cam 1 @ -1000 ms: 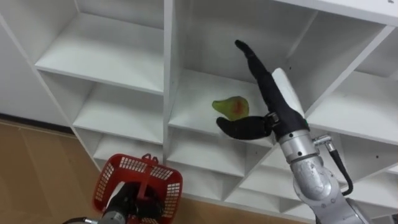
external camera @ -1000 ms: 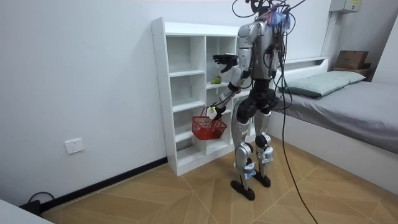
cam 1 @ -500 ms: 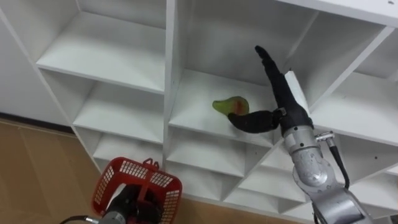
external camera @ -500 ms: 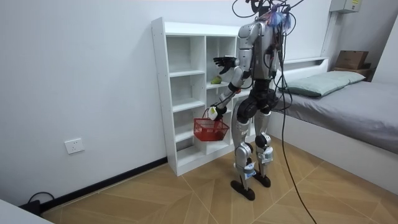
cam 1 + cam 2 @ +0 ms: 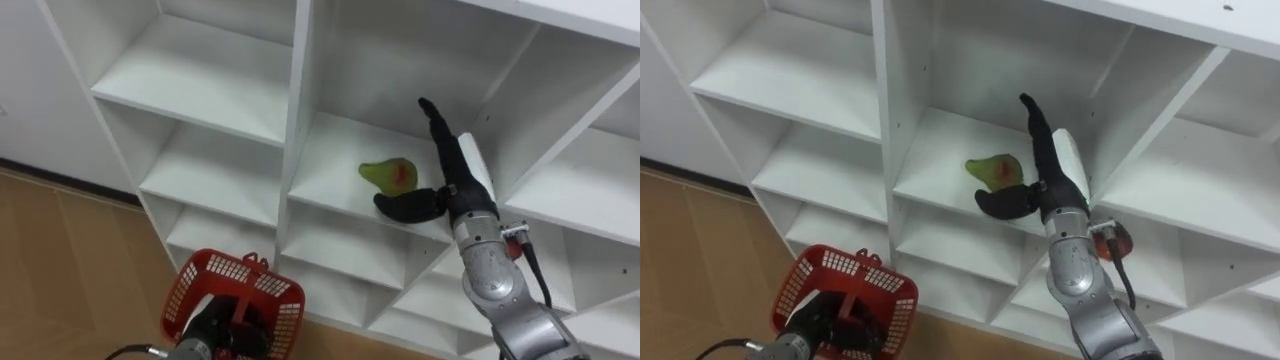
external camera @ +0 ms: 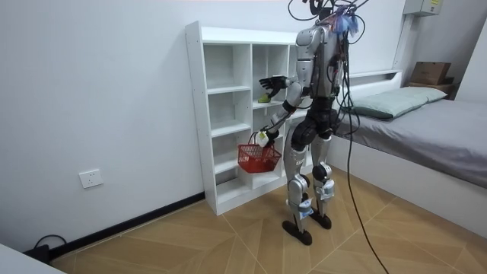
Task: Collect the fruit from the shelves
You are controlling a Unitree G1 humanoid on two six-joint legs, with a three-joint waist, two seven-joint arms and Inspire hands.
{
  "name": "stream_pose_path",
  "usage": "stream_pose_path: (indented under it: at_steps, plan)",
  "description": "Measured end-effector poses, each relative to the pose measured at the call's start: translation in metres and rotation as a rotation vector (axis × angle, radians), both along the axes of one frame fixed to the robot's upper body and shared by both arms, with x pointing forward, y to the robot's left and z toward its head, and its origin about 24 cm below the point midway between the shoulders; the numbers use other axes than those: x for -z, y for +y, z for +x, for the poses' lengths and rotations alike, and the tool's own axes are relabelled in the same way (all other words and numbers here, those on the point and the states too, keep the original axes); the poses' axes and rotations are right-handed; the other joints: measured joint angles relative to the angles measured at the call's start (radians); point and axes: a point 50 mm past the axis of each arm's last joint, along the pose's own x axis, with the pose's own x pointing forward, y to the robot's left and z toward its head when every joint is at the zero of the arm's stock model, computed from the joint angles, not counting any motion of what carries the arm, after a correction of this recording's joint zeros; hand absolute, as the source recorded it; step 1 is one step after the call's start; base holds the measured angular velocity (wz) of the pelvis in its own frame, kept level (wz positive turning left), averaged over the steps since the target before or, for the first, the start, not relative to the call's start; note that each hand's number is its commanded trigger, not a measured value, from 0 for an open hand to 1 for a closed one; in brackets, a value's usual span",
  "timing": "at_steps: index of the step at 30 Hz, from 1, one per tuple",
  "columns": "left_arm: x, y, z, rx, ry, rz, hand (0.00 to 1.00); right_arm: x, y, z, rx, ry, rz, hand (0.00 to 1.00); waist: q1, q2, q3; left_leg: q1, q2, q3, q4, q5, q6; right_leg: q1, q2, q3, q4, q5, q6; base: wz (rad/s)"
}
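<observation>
In the left eye view, the green, red-blushed fruit (image 5: 388, 174) lies on a middle shelf (image 5: 325, 178) of the white closet (image 5: 300, 90), near the frame's centre. My right hand (image 5: 453, 182) is inside that same compartment, just right of the fruit. Its fingers (image 5: 436, 125) are stretched straight toward the upper frame and the thumb is spread low, under the fruit's fat end, so it is released and grasps nothing. I cannot tell whether the thumb touches the fruit. The fruit's long axis runs roughly across the frame, with the narrow end pointing left, away from my palm. I judge the next move to be a short sweep left and a closing round the fat end. The compartment's slanting wall is close behind my hand. At lower left my left hand (image 5: 203, 335) is clenched on the handle of the red basket (image 5: 250, 295), well below the fruit.

The right eye view shows the same layout: fruit (image 5: 992, 170) just left of the right hand (image 5: 1048, 185), basket (image 5: 855, 285) at lower left.

In the room view I stand facing the closet (image 6: 221, 114), right hand (image 6: 272, 81) raised at the fruit (image 6: 264, 97), the basket (image 6: 257, 157) hanging low from my left hand (image 6: 261, 138). A bed (image 6: 426, 125) lies at the right of the frame.
</observation>
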Motion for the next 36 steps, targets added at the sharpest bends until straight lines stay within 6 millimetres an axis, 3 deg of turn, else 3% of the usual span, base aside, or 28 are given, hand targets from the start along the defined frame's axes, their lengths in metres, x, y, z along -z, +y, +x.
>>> stream_pose_path:
  at_steps: [5, 11, 26, 36]
  plan:
    - [-0.003, -0.003, 0.004, 0.008, -0.012, 0.002, 1.0, 0.003, -0.001, -0.001, 0.008, 0.018, -0.005, 0.0, 0.018, 0.007, -0.0021, 0.003, 0.0, -0.001, -0.001, 0.0, 0.0, 0.004, 0.0, 0.0, -0.001, 0.0, 0.0, 0.01]
    - [-0.003, -0.006, 0.004, 0.016, -0.018, -0.001, 1.0, 0.01, -0.002, -0.002, 0.015, 0.047, -0.003, 0.0, 0.023, 0.021, 0.0011, 0.011, 0.0, -0.002, -0.006, 0.0, 0.0, 0.018, -0.002, -0.003, -0.001, 0.0, 0.0, 0.0]
    - [-0.009, -0.011, 0.008, 0.045, -0.046, 0.012, 1.0, 0.012, 0.001, -0.002, 0.023, 0.077, 0.034, 0.0, 0.021, 0.023, 0.0013, 0.003, -0.006, -0.001, 0.007, 0.0, 0.0, 0.017, -0.004, -0.009, 0.0, 0.0, 0.001, 0.01]
    - [-0.01, -0.012, 0.009, 0.051, -0.053, 0.008, 1.0, 0.028, -0.004, -0.006, 0.036, 0.168, 0.004, 0.0, 0.021, 0.025, 0.0019, 0.004, -0.004, -0.001, 0.005, 0.0, 0.0, 0.02, -0.006, -0.012, 0.0, -0.001, 0.001, 0.01]
